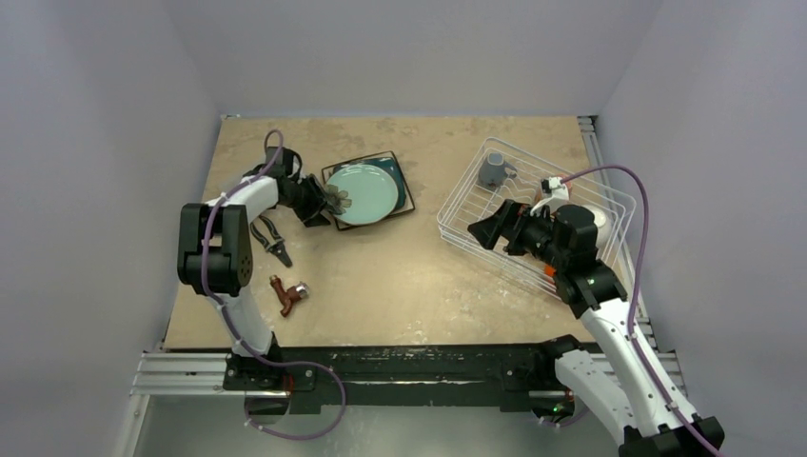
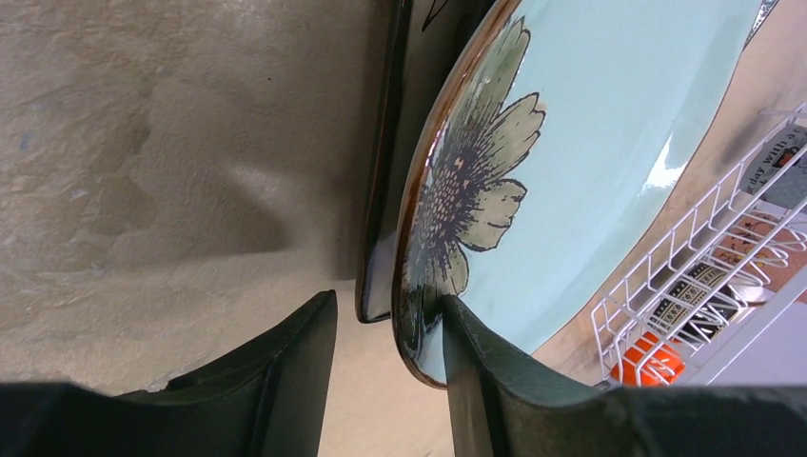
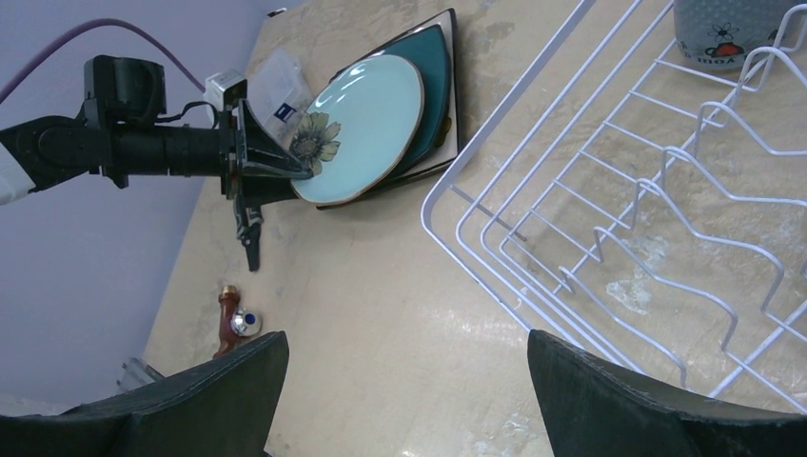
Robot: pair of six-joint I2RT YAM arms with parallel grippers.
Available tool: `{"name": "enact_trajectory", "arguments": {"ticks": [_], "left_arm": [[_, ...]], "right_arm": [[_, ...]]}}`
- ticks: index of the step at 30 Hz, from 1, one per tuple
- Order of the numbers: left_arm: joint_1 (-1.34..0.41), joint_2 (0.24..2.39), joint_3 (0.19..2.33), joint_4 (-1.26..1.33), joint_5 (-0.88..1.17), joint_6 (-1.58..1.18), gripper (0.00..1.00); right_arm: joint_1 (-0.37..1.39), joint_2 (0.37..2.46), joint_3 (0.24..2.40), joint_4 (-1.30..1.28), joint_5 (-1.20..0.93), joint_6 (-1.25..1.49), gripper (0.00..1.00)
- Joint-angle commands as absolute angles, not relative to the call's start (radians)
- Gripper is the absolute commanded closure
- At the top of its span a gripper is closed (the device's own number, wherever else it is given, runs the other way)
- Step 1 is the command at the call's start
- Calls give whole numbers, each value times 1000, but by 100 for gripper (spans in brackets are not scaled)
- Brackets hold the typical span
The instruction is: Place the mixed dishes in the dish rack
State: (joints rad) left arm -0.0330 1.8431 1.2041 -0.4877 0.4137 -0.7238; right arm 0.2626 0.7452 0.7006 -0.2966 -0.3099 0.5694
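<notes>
Rim of the round teal flower-painted plate (image 1: 366, 192), lying on the square dark-rimmed plate (image 3: 436, 81) left of the white wire dish rack (image 1: 464, 186), was straddled, unclamped, by the partly open left claw (image 2: 388, 309).

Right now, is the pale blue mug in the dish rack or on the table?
In: the pale blue mug sits within the dish rack, inside its wires.

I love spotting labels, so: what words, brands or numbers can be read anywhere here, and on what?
Nothing reads clearly.
Pale blue mug: small dark print beside a red motif, too blurred.
Clear plastic box: dark blue label, too small.
White tag at the left wrist view's right edge: print blurred.
</notes>
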Motion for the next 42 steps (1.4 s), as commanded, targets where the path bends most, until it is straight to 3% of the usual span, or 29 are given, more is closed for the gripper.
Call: {"name": "enact_trajectory", "arguments": {"ticks": [1,12,25,29,35,42], "left_arm": [[-22,1864,1224,-433,458,-736,56],[-8,1868,1213,-320,484,-714,70],[0,1914,1172,-197,563,-739,73],[0,1908,1153,-177,563,-739,89],[0,1826,1124,-144,569,-764,100],[23,1651,1096,-110,586,-770,100]], "right_arm": [[263,725,695,-251,-333,583,2],[264,710,669,-244,-331,595,2],[264,723,644,-208,-347,622,2],[263,720,643,-210,-348,626,2],[263,703,641,-228,-340,625,2],[264,694,650,-257,-322,614,2]]}}
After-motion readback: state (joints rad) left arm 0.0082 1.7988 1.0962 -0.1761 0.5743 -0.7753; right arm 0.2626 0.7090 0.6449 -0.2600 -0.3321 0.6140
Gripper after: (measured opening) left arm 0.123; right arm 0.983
